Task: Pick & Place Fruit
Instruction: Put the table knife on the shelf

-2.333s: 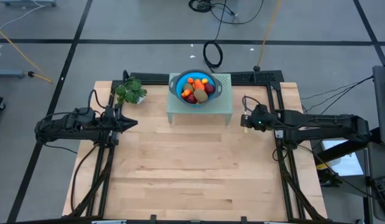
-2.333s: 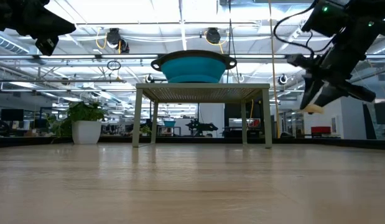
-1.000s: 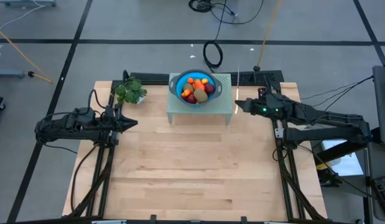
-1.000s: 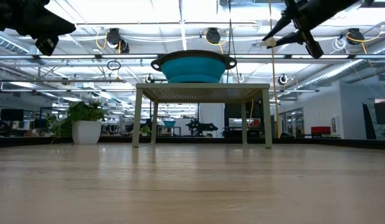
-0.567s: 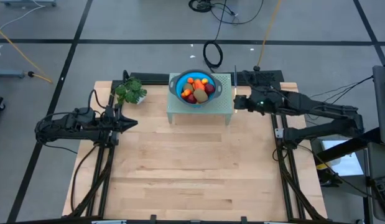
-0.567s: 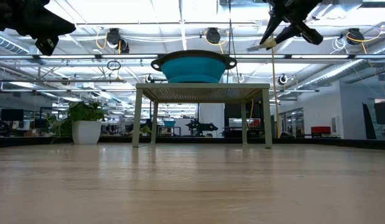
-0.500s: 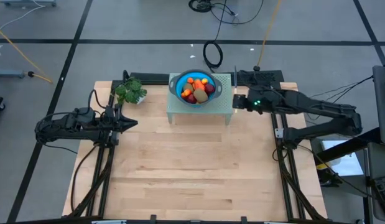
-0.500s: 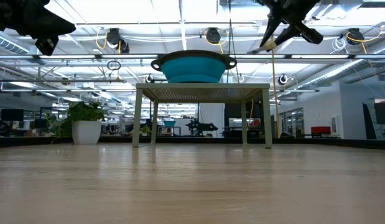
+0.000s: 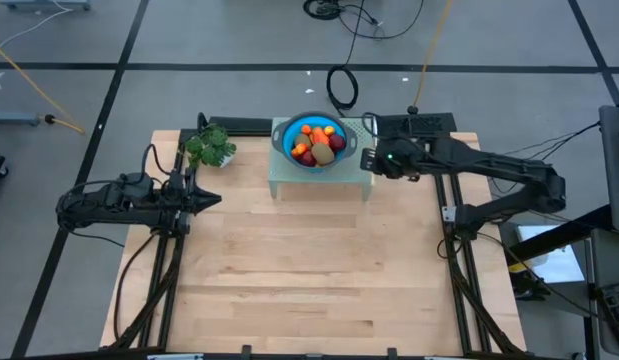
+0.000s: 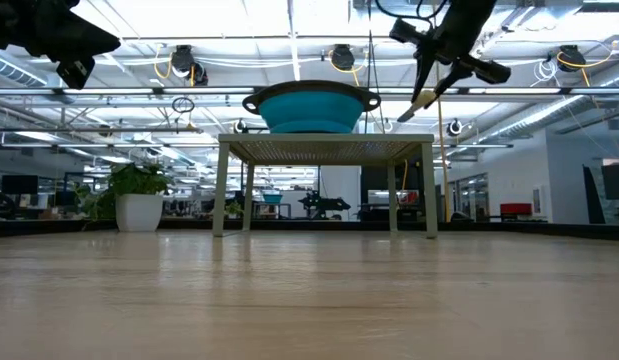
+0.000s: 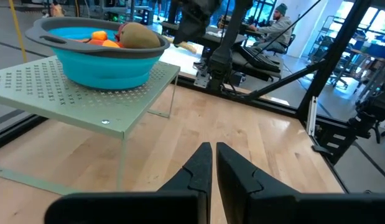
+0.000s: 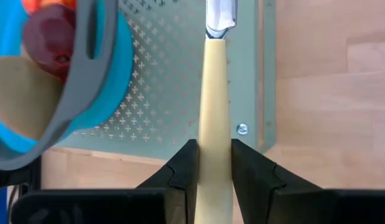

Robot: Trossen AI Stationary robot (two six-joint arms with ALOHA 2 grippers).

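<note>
Hiding most of the fruit [image 9: 317, 143] inside the blue bowl [image 10: 309, 108] in the low view, with nothing showing above the rim. Cutting off the knife [image 12: 215, 93] blade at the right wrist picture's edge. Covering the handle's near end between the right gripper [image 12: 214, 163] fingers. Showing the tiny orange-red pieces too small to count from above.

Robotics lab in an open-plan office hall.
Wooden table [image 9: 309, 250], cables [image 9: 341, 88] on the floor, desks with monitors [image 10: 19, 186], a seated person [image 11: 276, 25], ceiling lights [image 10: 189, 15].
</note>
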